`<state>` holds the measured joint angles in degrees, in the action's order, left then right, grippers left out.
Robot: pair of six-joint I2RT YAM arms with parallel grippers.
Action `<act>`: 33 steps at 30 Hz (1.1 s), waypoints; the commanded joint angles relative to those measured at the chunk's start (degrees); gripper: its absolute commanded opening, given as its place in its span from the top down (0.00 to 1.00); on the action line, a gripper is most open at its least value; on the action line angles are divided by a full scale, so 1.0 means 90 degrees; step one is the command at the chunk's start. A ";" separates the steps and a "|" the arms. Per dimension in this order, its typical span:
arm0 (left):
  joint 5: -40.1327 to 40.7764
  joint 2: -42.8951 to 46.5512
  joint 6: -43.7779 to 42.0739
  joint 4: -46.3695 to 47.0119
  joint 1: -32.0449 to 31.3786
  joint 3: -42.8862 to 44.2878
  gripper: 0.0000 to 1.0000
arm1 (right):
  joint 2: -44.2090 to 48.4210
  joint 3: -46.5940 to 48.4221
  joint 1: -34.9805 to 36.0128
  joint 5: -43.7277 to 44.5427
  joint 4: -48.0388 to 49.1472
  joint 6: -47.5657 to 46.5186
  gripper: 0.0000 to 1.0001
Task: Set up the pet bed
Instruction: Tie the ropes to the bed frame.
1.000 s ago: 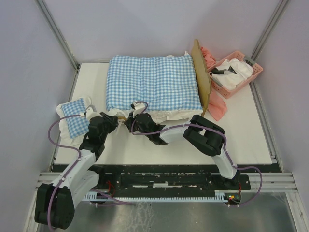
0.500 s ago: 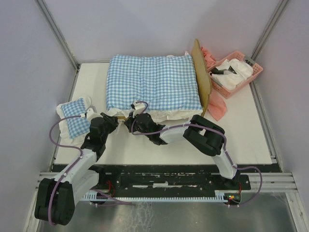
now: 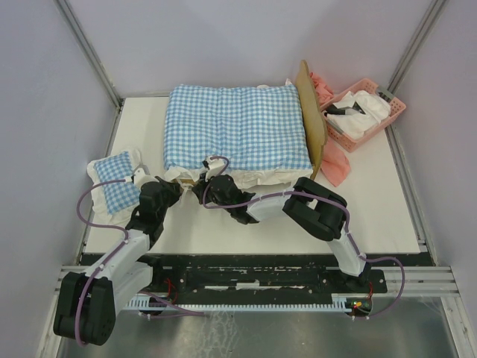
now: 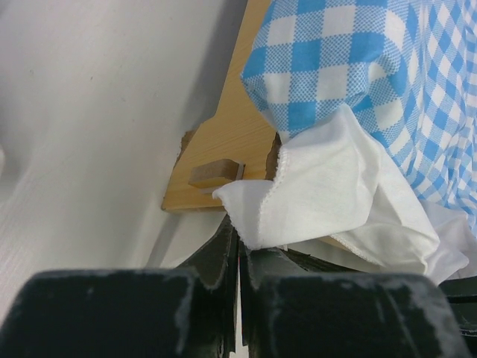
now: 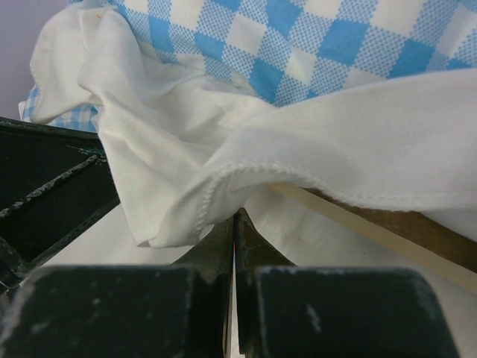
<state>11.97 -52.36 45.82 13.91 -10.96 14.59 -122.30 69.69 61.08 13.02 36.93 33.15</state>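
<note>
1. The pet bed point(image 3: 314, 127) stands toward the back of the white counter point(image 3: 269, 229). Its wavy headboard is upright at the right end. Most of the frame is hidden under the blue-and-white checked cushion point(image 3: 235, 127).
2. In the top view both arms reach to the bed's near-left corner. The left end effector point(image 3: 177, 185) and the right end effector point(image 3: 204, 186) sit close together there, against the near edge of the bedding.
3. The left end effector point(image 4: 238, 237) is closed, its fingers pressed together with only a thin seam between them. A corner of the white frill point(image 4: 335, 194) hangs down to that seam. I cannot tell whether any cloth is caught.
4. In the left wrist view the bed's light-wood rail point(image 4: 223, 142) lies just above and beyond the fingertips. A small wooden block point(image 4: 212, 174) sits near the rail's lower corner. The cushion overhangs the rail on the right.
5. The right end effector point(image 5: 235, 224) is also closed. The frill's stitched hem point(image 5: 223, 186) drapes right over its tips. Whether the hem is pinched cannot be made out.
6. In the right wrist view a strip of the bed's wood point(image 5: 417, 227) shows beneath the frill, to the right of the fingertips and slightly past them.
7. A small checked pillow point(image 3: 112, 186) lies on the counter left of the left arm.
8. A pink basket point(image 3: 395, 108) sits beyond the headboard, with a pink cloth point(image 3: 337, 168) beside it.
</note>
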 commanded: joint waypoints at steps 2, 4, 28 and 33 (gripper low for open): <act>0.0129 0.0101 0.0187 0.0362 0.0025 0.0039 0.97 | 0.0479 -0.0252 0.0005 0.0183 0.0637 -0.0027 0.98; 0.0088 0.0187 0.0273 0.0225 0.0022 0.0041 0.94 | 0.0556 -0.0366 0.0007 0.0199 0.0697 -0.0020 0.98; -0.0231 -0.0203 0.0386 0.1194 0.0009 -0.0255 0.65 | 0.0628 -0.0597 0.0005 0.0221 0.0972 -0.0103 0.98; -0.0180 -0.0399 0.0396 0.1337 0.0014 -0.0200 0.65 | 0.0645 -0.0623 0.0004 0.0238 0.0986 -0.0128 0.98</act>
<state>9.87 -54.94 48.18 20.53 -10.98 12.34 -119.28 64.49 61.08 14.66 42.70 32.71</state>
